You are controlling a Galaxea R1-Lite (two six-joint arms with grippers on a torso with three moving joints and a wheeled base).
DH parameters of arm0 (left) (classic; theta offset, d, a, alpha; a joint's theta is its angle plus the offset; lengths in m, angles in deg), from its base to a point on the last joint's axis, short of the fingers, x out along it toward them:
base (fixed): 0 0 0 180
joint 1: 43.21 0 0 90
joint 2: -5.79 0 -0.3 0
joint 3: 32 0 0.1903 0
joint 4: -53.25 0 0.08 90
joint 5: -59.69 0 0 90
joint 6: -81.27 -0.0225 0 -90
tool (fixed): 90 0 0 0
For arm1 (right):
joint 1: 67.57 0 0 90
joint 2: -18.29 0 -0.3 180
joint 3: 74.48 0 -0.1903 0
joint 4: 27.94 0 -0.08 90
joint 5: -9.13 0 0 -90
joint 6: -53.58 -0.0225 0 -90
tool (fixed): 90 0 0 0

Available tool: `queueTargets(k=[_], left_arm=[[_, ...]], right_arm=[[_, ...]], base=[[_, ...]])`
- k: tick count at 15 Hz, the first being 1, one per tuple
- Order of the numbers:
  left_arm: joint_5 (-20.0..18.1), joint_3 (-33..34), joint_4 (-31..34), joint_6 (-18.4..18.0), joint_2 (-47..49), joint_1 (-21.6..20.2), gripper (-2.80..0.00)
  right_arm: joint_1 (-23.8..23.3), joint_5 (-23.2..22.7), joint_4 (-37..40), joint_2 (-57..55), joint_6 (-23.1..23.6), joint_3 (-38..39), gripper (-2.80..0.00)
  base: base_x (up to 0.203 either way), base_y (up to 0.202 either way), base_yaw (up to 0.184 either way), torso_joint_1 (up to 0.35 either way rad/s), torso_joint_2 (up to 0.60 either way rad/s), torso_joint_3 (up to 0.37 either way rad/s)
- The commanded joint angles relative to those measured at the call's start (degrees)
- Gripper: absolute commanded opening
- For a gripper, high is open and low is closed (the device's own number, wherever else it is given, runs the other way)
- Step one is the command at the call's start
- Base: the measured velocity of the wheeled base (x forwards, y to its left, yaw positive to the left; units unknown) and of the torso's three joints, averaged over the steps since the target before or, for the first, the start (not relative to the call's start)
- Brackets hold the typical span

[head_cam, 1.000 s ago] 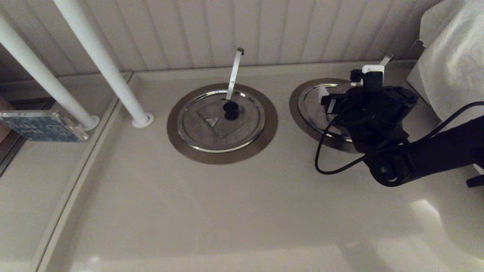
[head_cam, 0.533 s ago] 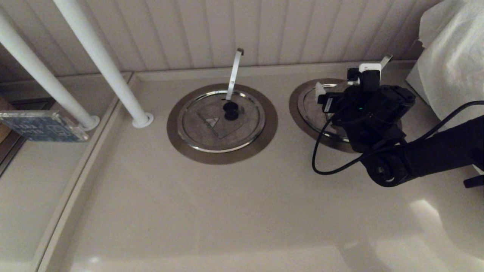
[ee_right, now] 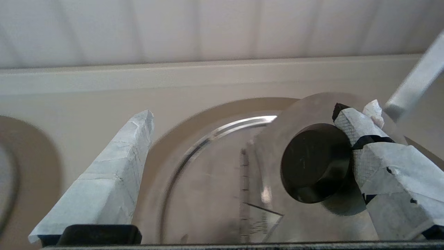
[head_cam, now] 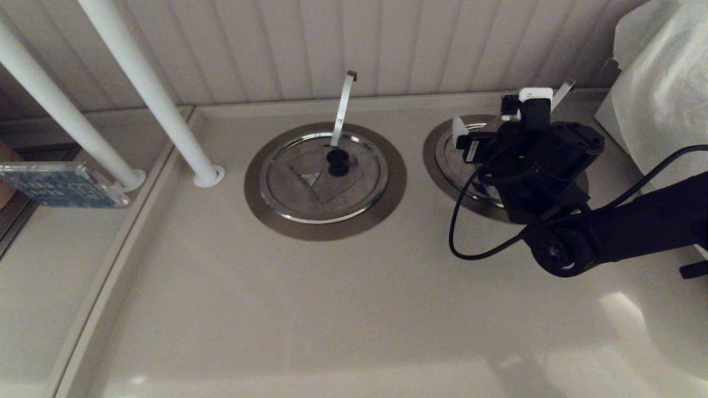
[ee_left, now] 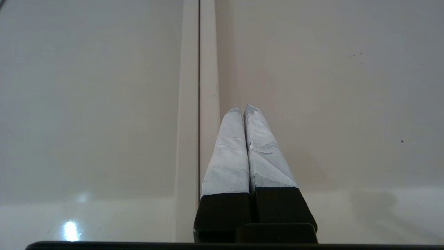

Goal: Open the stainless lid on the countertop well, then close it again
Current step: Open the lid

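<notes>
Jaws of the right gripper point(ee_right: 242, 152) stood spread wide over the stainless lid point(ee_right: 222, 194), one padded finger point(ee_right: 378, 166) touching the black centre knob point(ee_right: 314, 163) and the other finger point(ee_right: 104, 180) well apart on the opposite side; nothing was pinched. Compared with a second before, the gripper had shifted mainly toward the twin lid point(head_cam: 322, 177), bringing the knob between the jaws. This suggests that opening had already begun, with the open gripper's finger pushing the knobbed flap.

The lid sat in the countertop well point(head_cam: 437, 149) with its knobbed flap raised, directly beneath the jaws, its shiny raised rim point(ee_right: 222, 133) inside the well's wide bronze-grey ring. Its surface was brushed steel, with a hinged wedge flap bearing a small triangle sticker point(ee_right: 260, 218). A ladle handle point(ee_right: 414, 86) rose beyond the touching finger.

The left gripper point(ee_left: 242, 107) was parked over bare table point(ee_left: 329, 104), its jaws pressed together and empty. The twin lid, also seated with its own ladle handle point(head_cam: 343, 105), lay well apart from the working jaws.
</notes>
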Motion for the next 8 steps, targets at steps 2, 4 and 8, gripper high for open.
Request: queueTargets(k=[2,4,8], left_arm=[[0.0,0.0,0.0,0.0,-0.1,0.0,-2.8],[0.0,0.0,0.0,0.0,-0.1,0.0,-2.8],[0.0,0.0,0.0,-0.1,-0.1,0.0,-2.8]], right_arm=[[1.9,0.2,-0.2,-0.3,0.0,0.7,0.0],[2.6,0.1,-0.1,-0.3,0.1,0.8,0.0],[3.8,0.2,-0.1,-0.3,0.1,0.9,0.0]], base=[[0.0,0.0,0.0,0.0,0.0,0.0],[0.0,0.0,0.0,0.0,0.0,0.0],[0.0,0.0,0.0,0.0,0.0,0.0]])
